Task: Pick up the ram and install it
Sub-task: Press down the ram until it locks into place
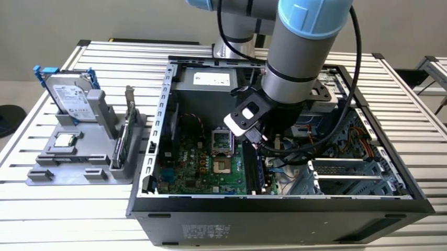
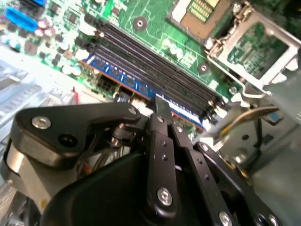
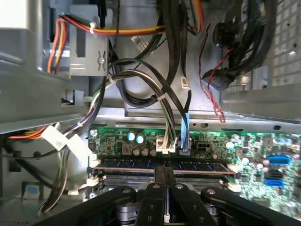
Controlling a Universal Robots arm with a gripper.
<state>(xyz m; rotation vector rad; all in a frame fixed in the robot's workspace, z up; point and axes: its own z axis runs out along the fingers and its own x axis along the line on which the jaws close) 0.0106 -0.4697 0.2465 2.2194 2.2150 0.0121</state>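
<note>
A slatted metal surface (image 1: 56,219) carries it all. On it sits an open computer case (image 1: 279,209), and just beside that, toward the exterior view's left, a grey holder tray (image 1: 77,175) with a hard drive (image 1: 70,97) standing upright in it.

**Tool over the memory slots**

In the first wrist view the tool (image 3: 164,197) stood with its two black fingers (image 3: 157,202) pressed close together over the ram (image 3: 164,165), a dark-blue stick lying lengthwise in a slot on the green motherboard (image 3: 244,155). A bundle of black and white cables (image 3: 160,94) looped down to connectors just beside the stick. Orange, yellow and red wires (image 3: 75,28) ran along the grey metal case (image 3: 37,94).
</note>
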